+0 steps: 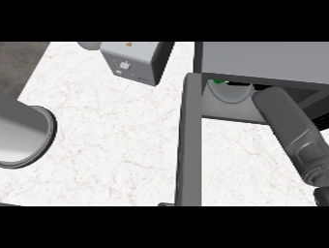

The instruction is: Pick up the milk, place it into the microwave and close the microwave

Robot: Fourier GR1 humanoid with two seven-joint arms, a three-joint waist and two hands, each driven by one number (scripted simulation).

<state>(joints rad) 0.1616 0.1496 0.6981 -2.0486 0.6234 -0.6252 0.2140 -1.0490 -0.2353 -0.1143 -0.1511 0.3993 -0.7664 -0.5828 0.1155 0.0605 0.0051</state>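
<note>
Step in hand: placing the milk in the microwave. The microwave (267, 58) sits at the upper right of the surface (110, 145), and its door (188, 145) is wide open, swung out toward the robot and seen edge-on. The right forearm (289, 126) reaches from the lower right into the cavity. The right hand is hidden under the microwave's top, so I cannot tell whether the fingers are open or still closed on the milk.

The milk (228, 93) looks to be the mostly hidden thing with a green spot at the back left of the microwave's pale glass plate, just beside the end of the forearm. Whether it already rests on the cavity floor is unclear.

A large pale cylinder with a dark rim is at the left edge, well apart from the microwave. The left hand is out of view, so its fingers can't be judged either. A grey box (135, 60) stands at the top, left of the microwave.

Next move, as a judgement: let go of the milk once it is seated and draw the right arm straight back out past the door. Then push the door shut. The arm must clear the opening first or the door will hit it.
</note>
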